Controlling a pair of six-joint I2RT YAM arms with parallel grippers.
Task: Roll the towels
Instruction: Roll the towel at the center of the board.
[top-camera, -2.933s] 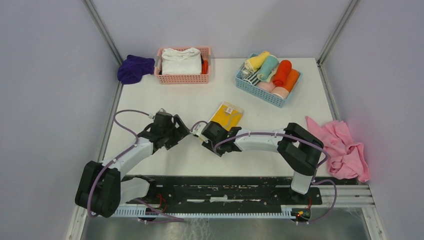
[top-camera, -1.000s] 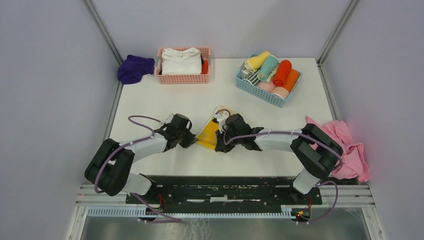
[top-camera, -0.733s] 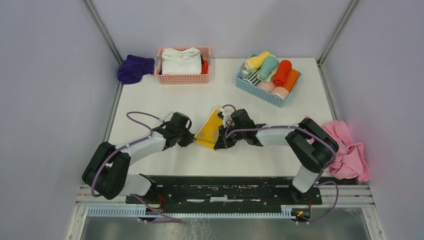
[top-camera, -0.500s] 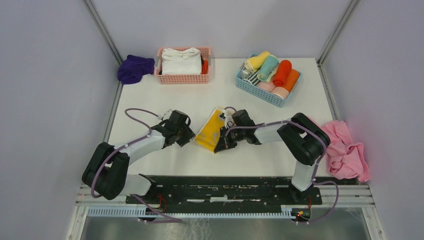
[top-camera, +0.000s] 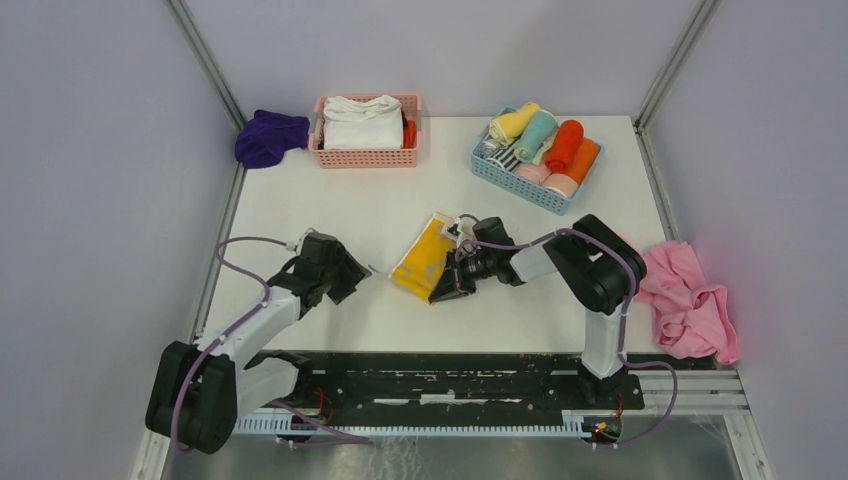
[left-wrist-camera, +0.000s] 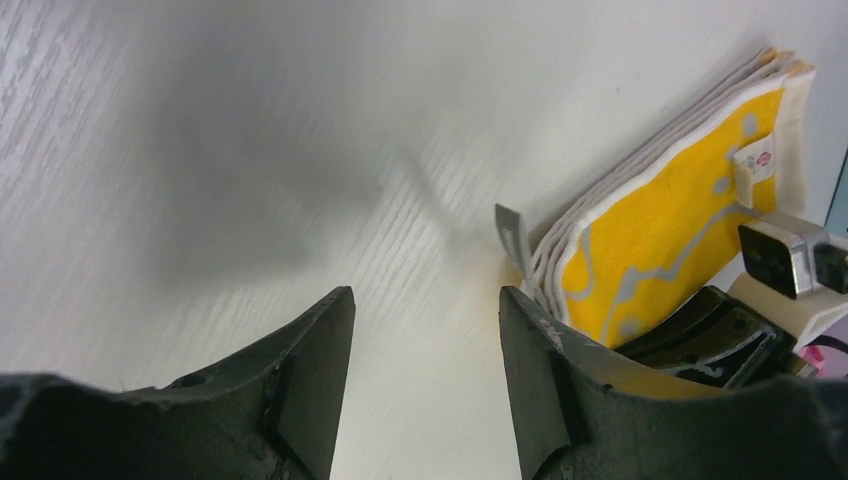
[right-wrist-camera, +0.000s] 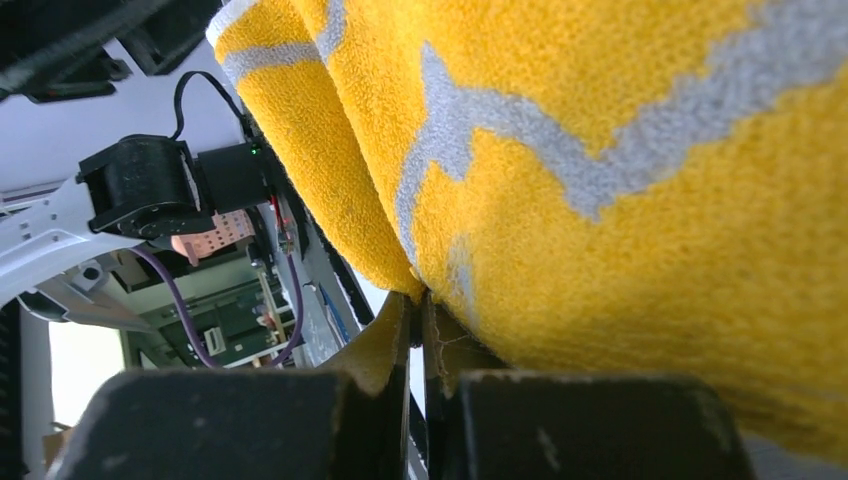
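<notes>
Folding the yellow towel (top-camera: 424, 262) narrow for rolling, seemingly. Pinched at its near end between the pressed-together right gripper (right-wrist-camera: 415, 300) fingers; lying near, just past the spread, empty left gripper (left-wrist-camera: 425, 305) tips. Next, probably: left fingers in, near end turned over.

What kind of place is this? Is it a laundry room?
Probably a robot practice booth in a lab, not a laundry room: two robot arms bolted to a metal base, bare grey walls, and a blue basket of rolled towels on a white table.
</notes>
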